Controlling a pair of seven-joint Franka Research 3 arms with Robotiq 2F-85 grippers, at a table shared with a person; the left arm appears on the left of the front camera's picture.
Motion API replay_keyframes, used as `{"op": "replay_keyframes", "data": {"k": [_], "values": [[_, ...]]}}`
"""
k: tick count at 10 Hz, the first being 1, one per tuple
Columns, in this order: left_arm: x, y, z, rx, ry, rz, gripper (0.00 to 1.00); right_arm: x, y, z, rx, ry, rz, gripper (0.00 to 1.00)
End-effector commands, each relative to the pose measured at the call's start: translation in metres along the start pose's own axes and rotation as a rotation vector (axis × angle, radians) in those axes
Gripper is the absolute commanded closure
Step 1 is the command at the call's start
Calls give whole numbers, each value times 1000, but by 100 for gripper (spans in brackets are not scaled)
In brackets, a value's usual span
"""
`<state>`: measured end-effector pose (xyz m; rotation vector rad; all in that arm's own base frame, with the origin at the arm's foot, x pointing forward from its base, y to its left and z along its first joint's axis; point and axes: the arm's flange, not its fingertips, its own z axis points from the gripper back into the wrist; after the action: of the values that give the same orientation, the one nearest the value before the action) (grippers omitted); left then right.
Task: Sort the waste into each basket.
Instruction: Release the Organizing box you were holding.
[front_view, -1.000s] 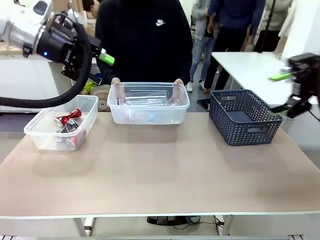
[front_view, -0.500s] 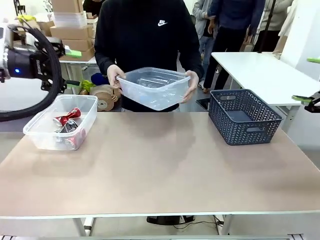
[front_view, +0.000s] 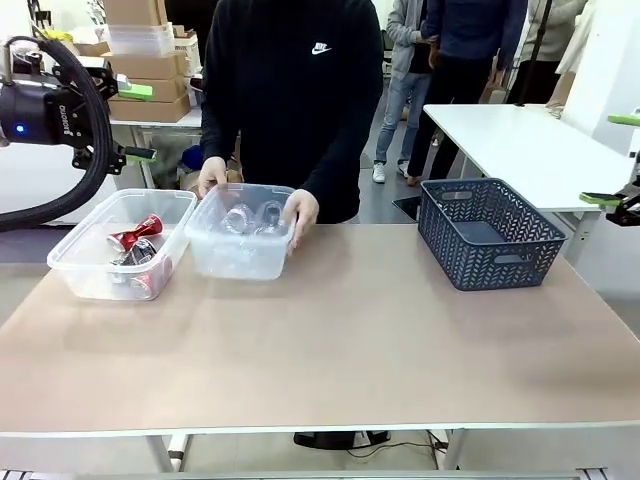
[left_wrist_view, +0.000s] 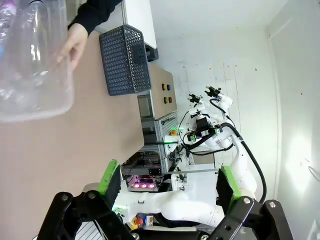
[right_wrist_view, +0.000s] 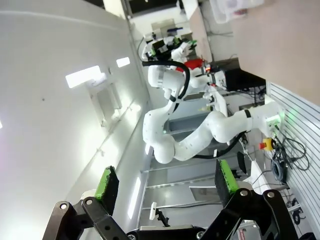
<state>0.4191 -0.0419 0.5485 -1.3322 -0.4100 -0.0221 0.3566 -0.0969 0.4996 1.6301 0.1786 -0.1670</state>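
Wait while the person's hands (front_view: 301, 208) set the second clear tub (front_view: 240, 245), with plastic bottles (front_view: 253, 217) inside, just beside the left tub (front_view: 122, 258) holding the red cans (front_view: 137, 236); keep both arms clear of it. Your left gripper (front_view: 136, 122) hangs spread wide, gripping nothing, above the cans' tub. Your right gripper (front_view: 617, 158) sits fully open and empty past the dark lattice basket (front_view: 488, 232).
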Motion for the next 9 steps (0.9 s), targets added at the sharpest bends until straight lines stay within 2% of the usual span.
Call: {"op": "replay_keyframes", "data": {"k": [1, 9], "values": [[-1, 2, -1, -21, -4, -16, 0, -2, 1, 5, -9, 14, 21, 0], [-1, 2, -1, -21, -4, -16, 0, -2, 1, 5, -9, 14, 21, 0]]}}
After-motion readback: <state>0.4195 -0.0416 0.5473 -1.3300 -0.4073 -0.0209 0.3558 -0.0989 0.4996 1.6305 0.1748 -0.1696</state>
